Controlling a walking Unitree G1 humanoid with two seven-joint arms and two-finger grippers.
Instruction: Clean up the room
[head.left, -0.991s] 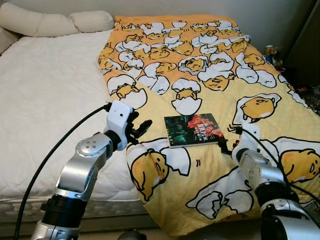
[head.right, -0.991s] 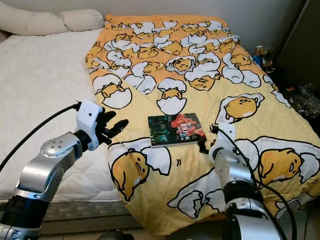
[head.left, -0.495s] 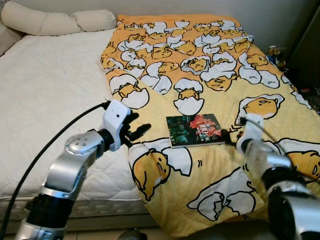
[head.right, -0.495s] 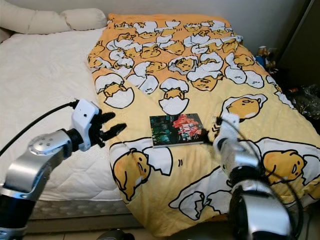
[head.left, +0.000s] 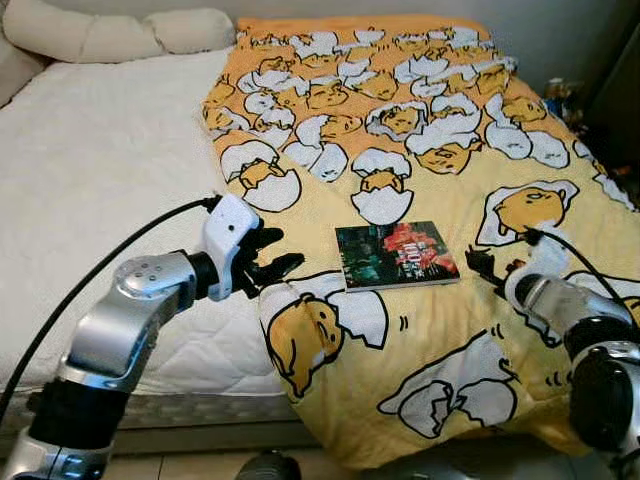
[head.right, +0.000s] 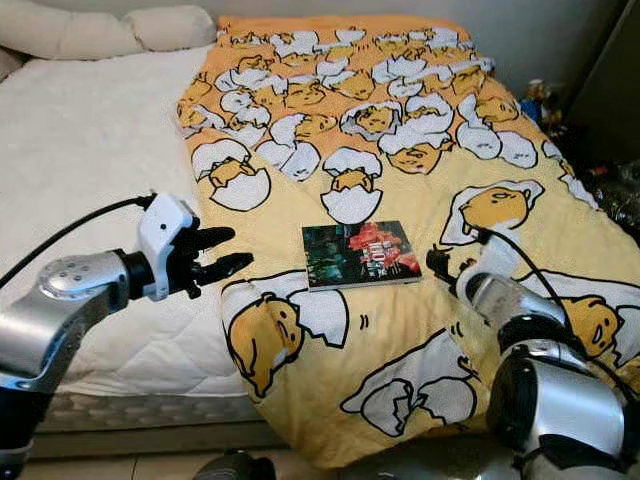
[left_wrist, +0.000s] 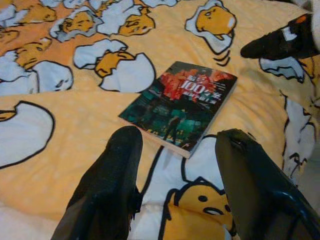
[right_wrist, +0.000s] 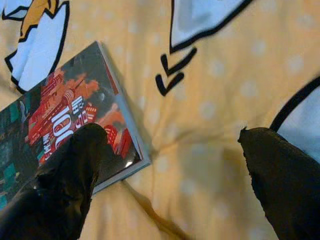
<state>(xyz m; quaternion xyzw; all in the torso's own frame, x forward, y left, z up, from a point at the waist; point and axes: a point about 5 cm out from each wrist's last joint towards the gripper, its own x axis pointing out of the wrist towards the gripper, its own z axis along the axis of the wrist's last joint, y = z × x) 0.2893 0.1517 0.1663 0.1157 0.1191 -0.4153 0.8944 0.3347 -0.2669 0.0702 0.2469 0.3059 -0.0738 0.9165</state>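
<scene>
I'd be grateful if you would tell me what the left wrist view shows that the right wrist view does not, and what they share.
The left wrist view takes in the whole book, with the open left pincer short of it and the right pincer's tip across the blanket. The right wrist view gives a close look at one corner of the book, with one finger of the open right pincer over the cover. Both show the book lying flat on the blanket.
</scene>
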